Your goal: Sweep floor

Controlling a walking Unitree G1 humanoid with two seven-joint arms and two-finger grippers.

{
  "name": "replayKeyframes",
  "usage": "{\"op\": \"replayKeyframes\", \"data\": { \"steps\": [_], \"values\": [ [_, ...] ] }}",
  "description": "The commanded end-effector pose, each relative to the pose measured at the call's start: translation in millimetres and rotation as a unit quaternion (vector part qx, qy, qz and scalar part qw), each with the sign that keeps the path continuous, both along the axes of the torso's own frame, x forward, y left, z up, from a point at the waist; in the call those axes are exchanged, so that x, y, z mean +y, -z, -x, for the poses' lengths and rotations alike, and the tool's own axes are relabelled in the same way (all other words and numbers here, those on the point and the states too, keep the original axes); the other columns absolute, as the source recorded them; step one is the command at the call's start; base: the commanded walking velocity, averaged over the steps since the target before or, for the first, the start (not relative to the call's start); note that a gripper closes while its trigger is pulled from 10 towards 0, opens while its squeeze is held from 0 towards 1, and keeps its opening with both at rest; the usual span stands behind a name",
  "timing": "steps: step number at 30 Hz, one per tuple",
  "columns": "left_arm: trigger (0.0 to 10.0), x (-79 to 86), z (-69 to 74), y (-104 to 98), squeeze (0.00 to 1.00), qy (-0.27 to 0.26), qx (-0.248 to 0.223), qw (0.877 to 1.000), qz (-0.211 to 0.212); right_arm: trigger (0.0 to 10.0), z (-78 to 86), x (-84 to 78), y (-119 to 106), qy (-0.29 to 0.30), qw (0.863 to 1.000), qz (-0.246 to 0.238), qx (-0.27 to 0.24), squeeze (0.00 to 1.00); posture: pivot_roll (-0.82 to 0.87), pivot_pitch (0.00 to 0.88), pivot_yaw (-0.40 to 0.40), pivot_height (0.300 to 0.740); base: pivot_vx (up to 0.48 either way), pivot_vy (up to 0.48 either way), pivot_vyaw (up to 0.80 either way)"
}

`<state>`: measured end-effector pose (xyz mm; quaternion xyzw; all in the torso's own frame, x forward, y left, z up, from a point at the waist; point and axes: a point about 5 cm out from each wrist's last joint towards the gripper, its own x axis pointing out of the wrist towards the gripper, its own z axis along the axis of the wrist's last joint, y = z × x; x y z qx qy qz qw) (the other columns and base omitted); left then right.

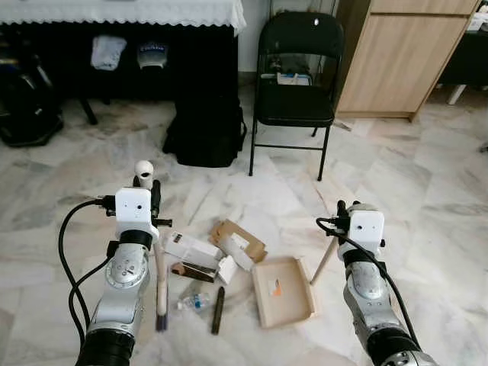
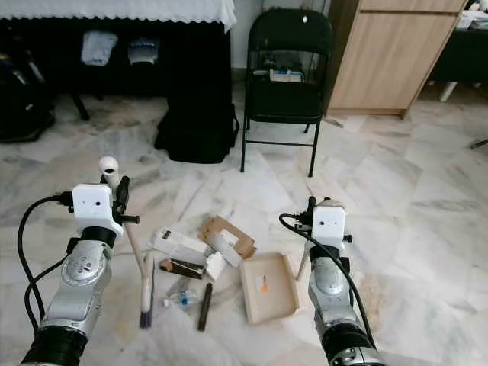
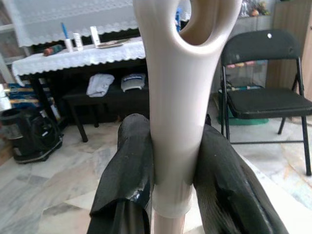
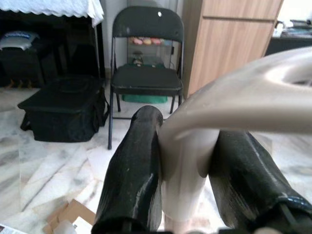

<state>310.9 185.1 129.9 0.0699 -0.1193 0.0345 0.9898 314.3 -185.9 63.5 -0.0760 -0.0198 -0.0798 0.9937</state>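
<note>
Black folding chair [image 1: 296,84] beside wood cabinet [image 1: 400,57]; black bag [image 1: 206,130] nearby (under tbl).

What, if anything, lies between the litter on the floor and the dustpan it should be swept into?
Nothing visible does. The dustpan, held by the right gripper, lies right beside the litter: cardboard pieces, white boxes, a plastic bottle and a dark stick. The left gripper holds the broom on the far side.

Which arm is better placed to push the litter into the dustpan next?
Probably the left. The left gripper is shut on the broom handle, and the broom head rests beside the cardboard boxes and plastic bottle. The right gripper holds the dustpan on the floor.
</note>
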Motion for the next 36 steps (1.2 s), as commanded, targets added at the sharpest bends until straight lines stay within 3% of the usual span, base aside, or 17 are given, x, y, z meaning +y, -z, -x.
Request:
{"op": "replayKeyframes", "data": {
  "steps": [1,36],
  "values": [
    [10.0,0.2,-0.8,-4.8,0.00,0.001,-0.013,1.000,-0.004,10.0,-2.8,-2.5,-7.9,0.001,1.000,0.006,-0.019,0.00,0.08,0.060,-0.002,0.740,0.000,0.247,0.00],
    [10.0,-0.4,-1.9,-7.0,0.00,0.005,-0.017,1.000,0.000,10.0,-3.9,1.4,-8.2,-0.002,1.000,0.000,-0.019,0.00,0.09,0.063,-0.004,0.740,0.000,0.253,0.00]
  ]
}}
